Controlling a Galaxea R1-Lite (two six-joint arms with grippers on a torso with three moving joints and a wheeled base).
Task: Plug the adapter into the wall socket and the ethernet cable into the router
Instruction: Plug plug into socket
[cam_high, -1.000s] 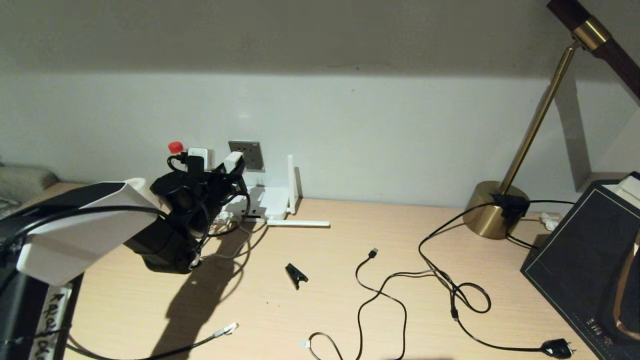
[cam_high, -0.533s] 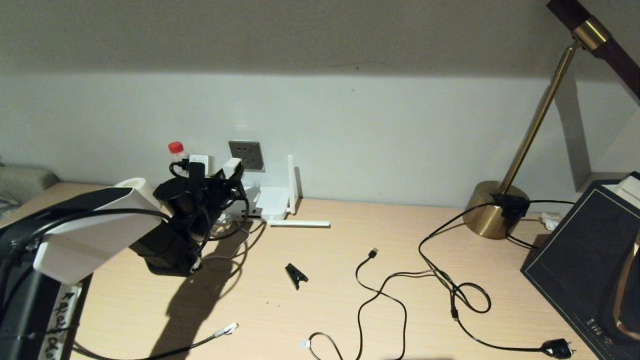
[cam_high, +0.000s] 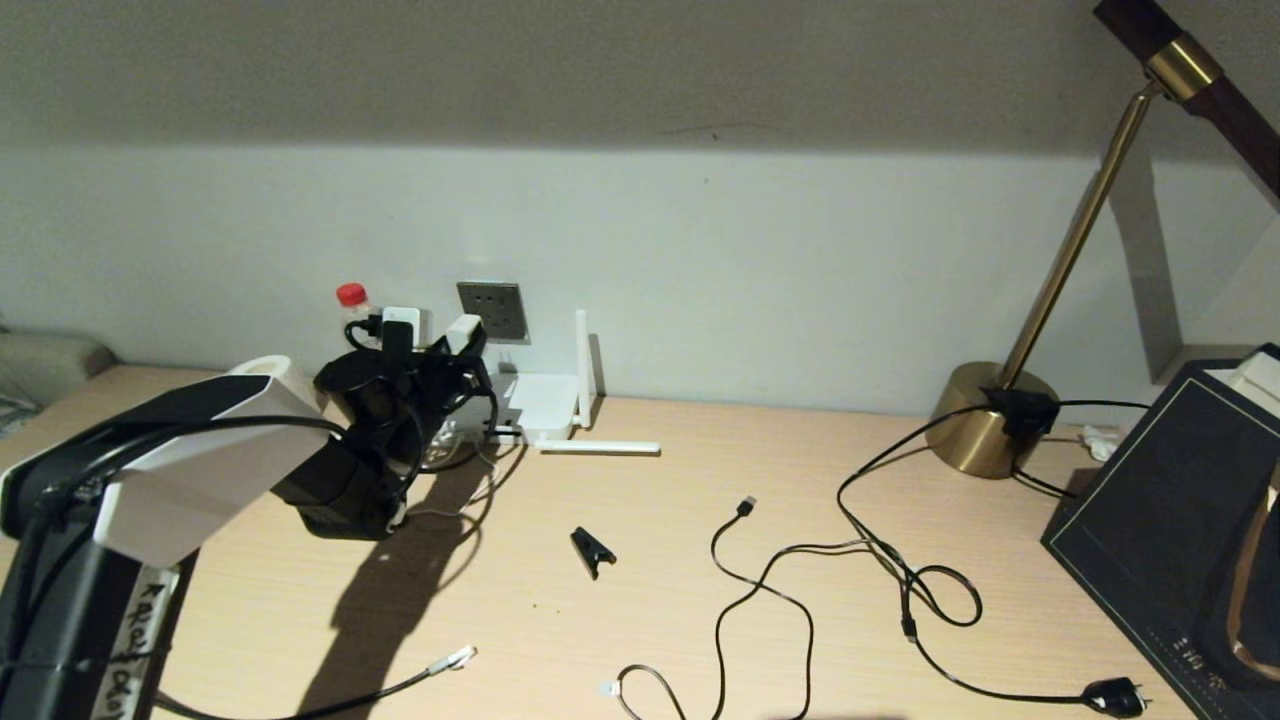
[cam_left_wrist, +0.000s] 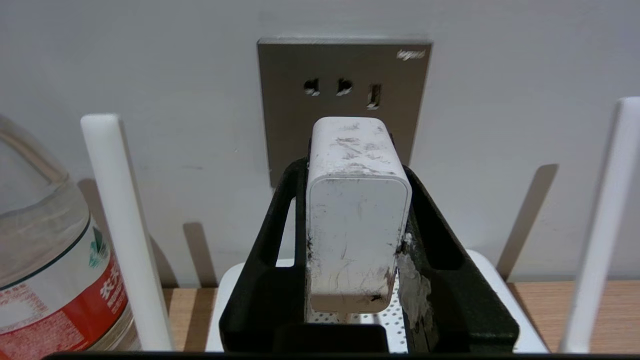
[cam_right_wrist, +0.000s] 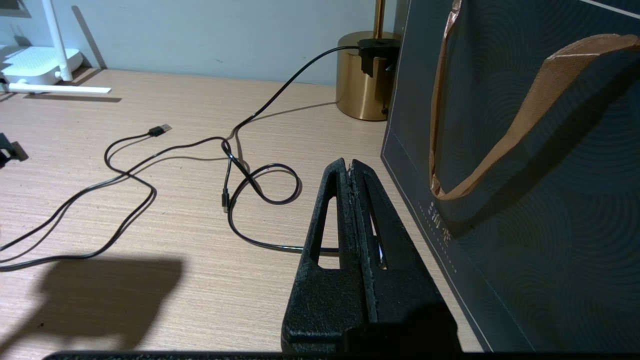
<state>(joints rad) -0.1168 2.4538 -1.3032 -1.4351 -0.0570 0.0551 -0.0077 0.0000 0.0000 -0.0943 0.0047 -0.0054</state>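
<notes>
**Left gripper holds the white adapter up at the wall socket**

The left gripper (cam_left_wrist: 357, 220) squeezes the adapter (cam_left_wrist: 356, 220) between its two black fingers (cam_left_wrist: 435, 240), one on each side. The adapter is a small white block with many scuff marks. It is lifted off the desk and points at the wall socket (cam_left_wrist: 344, 105), the grey square plate on the wall. The adapter covers the lower part of the plate, and the dark holes near the top of the plate show above it. The pictures do not show if the adapter touches the plate.

The router (cam_high: 540, 403) sits on the desk (cam_high: 700, 600) right under the socket, against the wall. One antenna (cam_high: 581, 365) stands up and another lies flat on the desk. A water bottle (cam_high: 352, 305) with a red cap stands beside the router.

The ethernet cable (cam_high: 400, 686) lies on the near edge of the desk, with its clear tip well apart from the router.

The right gripper (cam_right_wrist: 352, 172) rests low beside a dark paper bag (cam_right_wrist: 525, 175), with its fingers pressed together and nothing in them.
</notes>
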